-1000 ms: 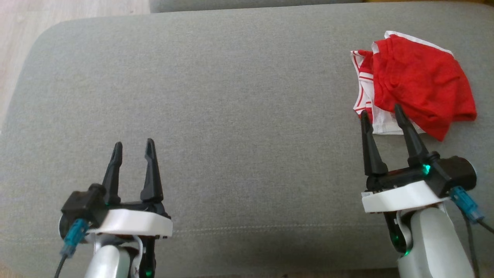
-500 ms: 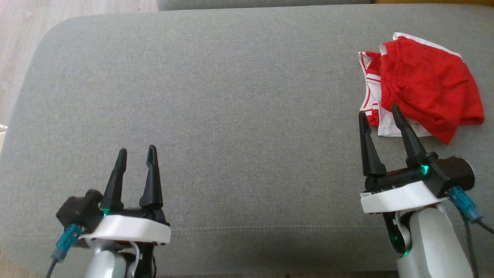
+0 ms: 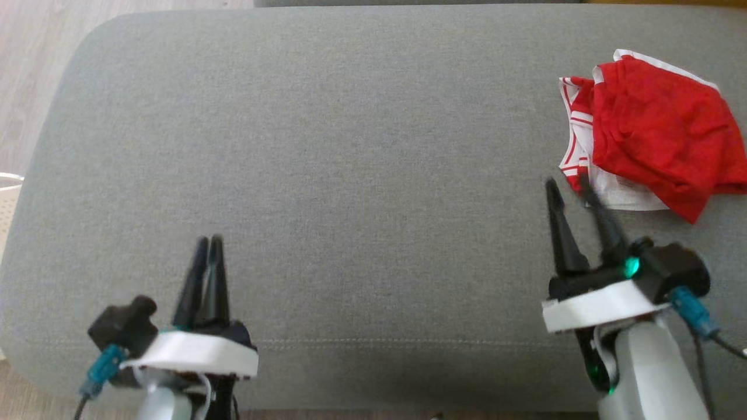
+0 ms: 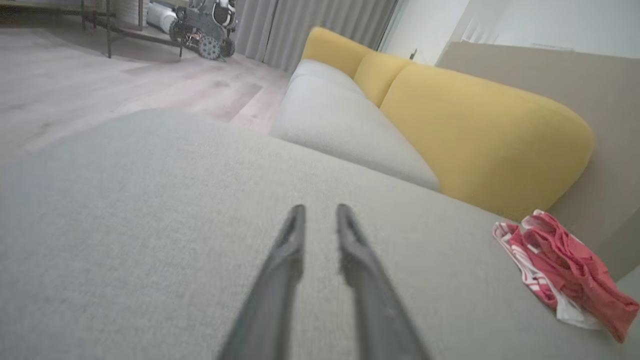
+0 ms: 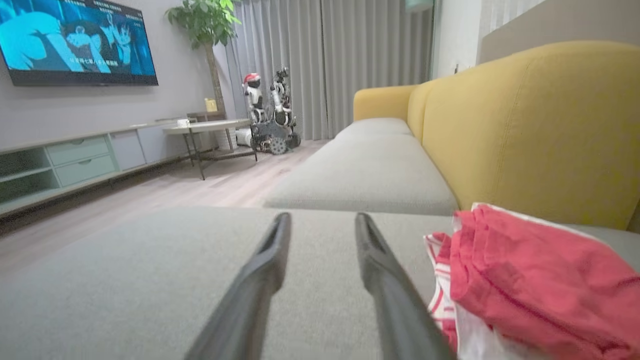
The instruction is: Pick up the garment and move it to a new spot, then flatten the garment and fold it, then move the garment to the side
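The garment (image 3: 659,134) is a loosely folded bundle of red cloth with white striped trim, lying at the far right of the grey cushion (image 3: 350,146). My right gripper (image 3: 569,185) is just in front of the bundle's near left corner. It is open with a narrow gap, nothing between its fingers, and its right fingertip is blurred against the white hem. In the right wrist view the garment (image 5: 530,280) lies beside the right finger of that gripper (image 5: 322,220). My left gripper (image 3: 209,240) hovers at the lower left, far from the garment (image 4: 565,270). A small empty gap (image 4: 320,212) separates its fingers.
The cushion's rounded edge drops to wooden floor (image 3: 29,58) at the left, where a pale object (image 3: 6,198) pokes in. A yellow sofa back (image 4: 475,135) rises behind the garment. Further off stand a low table (image 5: 210,130), another robot (image 5: 270,115) and a wall screen (image 5: 75,42).
Both grippers' fingers have drawn closer together, the left pair far more. The whole picture has shifted because the camera moved. The garment lies as before.
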Tool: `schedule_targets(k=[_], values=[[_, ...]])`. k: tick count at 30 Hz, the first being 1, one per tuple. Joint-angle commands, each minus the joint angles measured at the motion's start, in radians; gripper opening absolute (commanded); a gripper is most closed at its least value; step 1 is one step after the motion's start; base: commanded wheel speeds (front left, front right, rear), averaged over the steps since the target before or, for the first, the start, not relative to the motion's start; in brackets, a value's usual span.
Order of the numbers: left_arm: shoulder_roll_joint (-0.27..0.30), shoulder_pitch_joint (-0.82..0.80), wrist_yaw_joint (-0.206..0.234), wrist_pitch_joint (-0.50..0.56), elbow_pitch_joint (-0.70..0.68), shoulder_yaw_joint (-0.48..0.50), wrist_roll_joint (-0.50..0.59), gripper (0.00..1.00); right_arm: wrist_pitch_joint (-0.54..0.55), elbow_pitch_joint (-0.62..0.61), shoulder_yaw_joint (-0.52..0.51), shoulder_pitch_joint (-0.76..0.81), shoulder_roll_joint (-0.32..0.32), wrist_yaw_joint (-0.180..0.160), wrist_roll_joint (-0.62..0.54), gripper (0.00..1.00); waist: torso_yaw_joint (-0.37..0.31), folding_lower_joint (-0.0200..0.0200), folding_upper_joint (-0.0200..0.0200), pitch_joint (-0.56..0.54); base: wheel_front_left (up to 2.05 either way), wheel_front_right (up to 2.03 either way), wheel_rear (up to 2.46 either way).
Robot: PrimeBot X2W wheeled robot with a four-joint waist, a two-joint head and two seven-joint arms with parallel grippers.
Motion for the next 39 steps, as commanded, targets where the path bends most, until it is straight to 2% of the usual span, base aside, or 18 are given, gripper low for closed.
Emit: schedule_targets(k=[1,39], values=[[0.000,0.003,0.000,0.000,0.010,-0.001,-0.002,0.00,0.000,0.008,0.000,0.005,0.000,0.000,0.002,0.00,0.000,0.0000,0.0000,0.000,0.00,0.00,0.00],[0.022,-0.025,-0.038,0.085,0.058,0.050,-0.372,0.00,0.080,0.009,-0.050,0.030,-0.019,0.001,0.494,0.00,-0.027,0.0000,0.0000,-0.032,0.00,0.00,0.00]])
